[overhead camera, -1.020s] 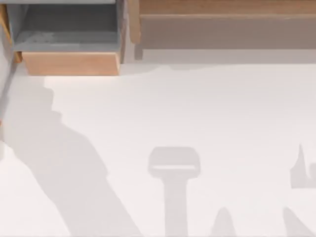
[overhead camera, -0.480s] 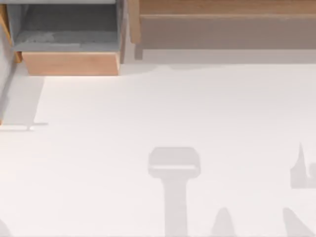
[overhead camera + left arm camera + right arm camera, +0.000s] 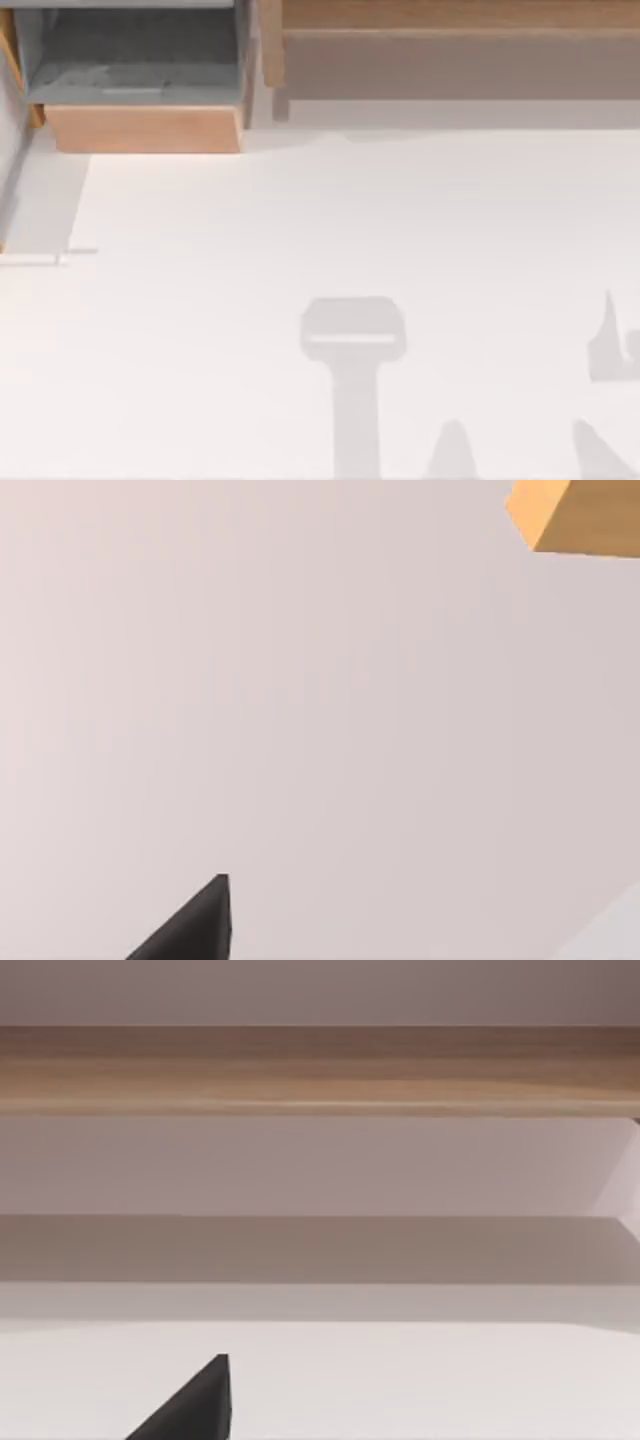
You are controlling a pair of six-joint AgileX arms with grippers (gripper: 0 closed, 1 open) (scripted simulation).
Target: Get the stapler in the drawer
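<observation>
The white bench (image 3: 400, 230) is bare; the drawer (image 3: 140, 128) stands open at its far left. No stapler shows, so progress is unclear. Both my hands are empty.

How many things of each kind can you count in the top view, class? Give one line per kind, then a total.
Drawer: 1
Shelf: 1
Table: 1
Total: 3
</observation>
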